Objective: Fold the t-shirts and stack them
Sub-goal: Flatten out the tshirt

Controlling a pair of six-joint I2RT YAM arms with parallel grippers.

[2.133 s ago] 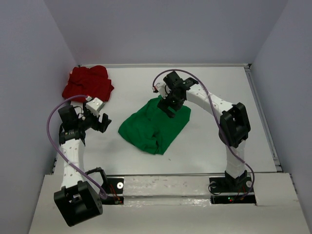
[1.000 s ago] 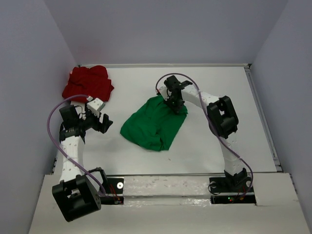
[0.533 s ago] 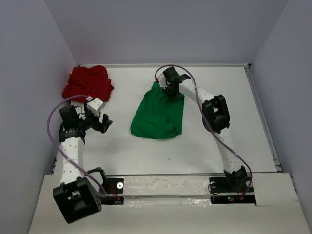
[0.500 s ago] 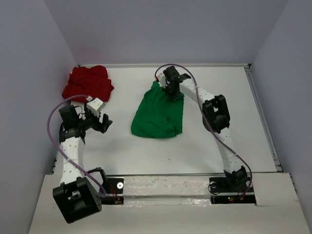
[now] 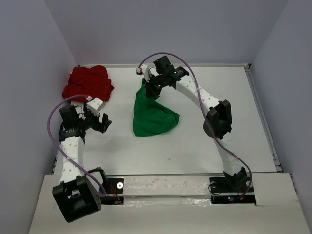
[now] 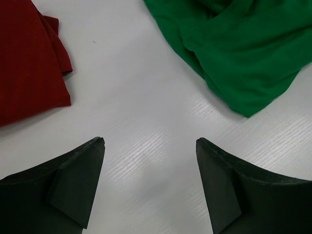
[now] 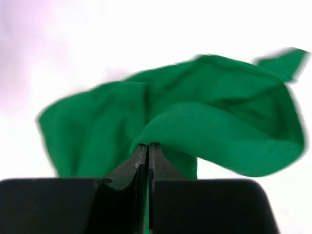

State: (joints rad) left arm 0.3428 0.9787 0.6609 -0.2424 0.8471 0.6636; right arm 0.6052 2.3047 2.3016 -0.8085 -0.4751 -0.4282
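Observation:
A bright green t-shirt (image 5: 151,114) hangs crumpled from my right gripper (image 5: 147,84), which is shut on its upper edge and holds it up near the back middle of the table; its lower part rests on the table. In the right wrist view the jaws stand closed on a fold of the green t-shirt (image 7: 204,126) at the right gripper (image 7: 147,146). A deep red t-shirt (image 5: 87,83) lies bunched at the back left. My left gripper (image 5: 100,122) hovers open over bare table between the two; in its wrist view the red t-shirt (image 6: 27,58) and the green t-shirt (image 6: 234,44) lie beyond the left gripper (image 6: 150,141).
The white table (image 5: 210,148) is walled in at the back and on both sides. A raised rail (image 5: 263,117) runs along its right edge. The arm bases (image 5: 229,187) stand at the near edge.
My right gripper has lifted the green t-shirt and carried its top edge to the left and back, so the cloth now hangs in a narrower bunch. The left arm has not moved.

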